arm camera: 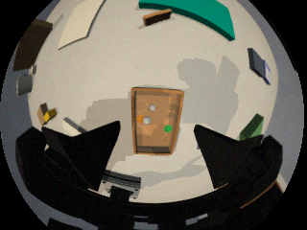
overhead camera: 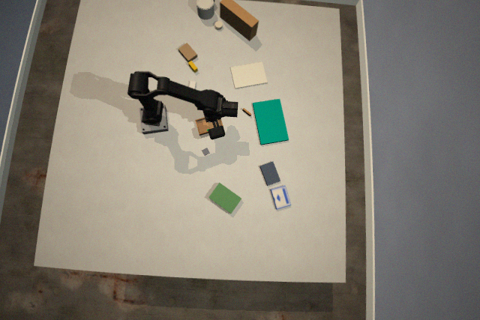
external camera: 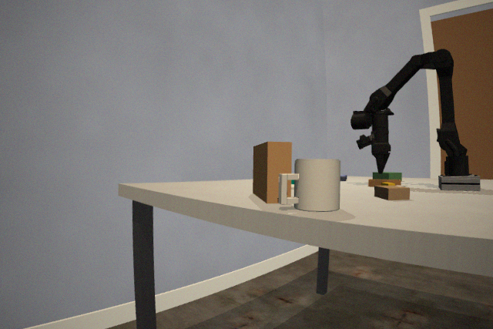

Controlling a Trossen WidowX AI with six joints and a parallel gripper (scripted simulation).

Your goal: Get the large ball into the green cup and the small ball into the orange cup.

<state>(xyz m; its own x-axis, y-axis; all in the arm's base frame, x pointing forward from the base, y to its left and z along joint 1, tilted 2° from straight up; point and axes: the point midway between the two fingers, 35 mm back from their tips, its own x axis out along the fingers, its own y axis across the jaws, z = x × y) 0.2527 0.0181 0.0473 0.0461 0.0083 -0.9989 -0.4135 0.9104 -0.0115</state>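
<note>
The wooden puzzle (overhead camera: 200, 127) (arm camera: 156, 144) lies flat on the table (overhead camera: 116, 192), a shallow brown tray. In the wrist view two pale balls sit in its upper left part, the large ball (arm camera: 146, 121) just below the small ball (arm camera: 153, 107). The green cup (arm camera: 168, 129) shows as a green spot at its right side. The orange cup shows as a small orange spot at its left side. My gripper (overhead camera: 216, 131) (external camera: 380, 169) (arm camera: 158, 126) is open and empty. It points straight down just above the puzzle, with a finger on either side of it.
A teal board (overhead camera: 270, 121), a cream board (overhead camera: 248, 74) and a small brown stick (overhead camera: 246, 112) lie to the right. A green book (overhead camera: 224, 197), a grey book (overhead camera: 269, 173) and a small grey square (overhead camera: 205, 151) lie in front. A mug (overhead camera: 205, 7) and a brown box (overhead camera: 238, 17) stand at the back.
</note>
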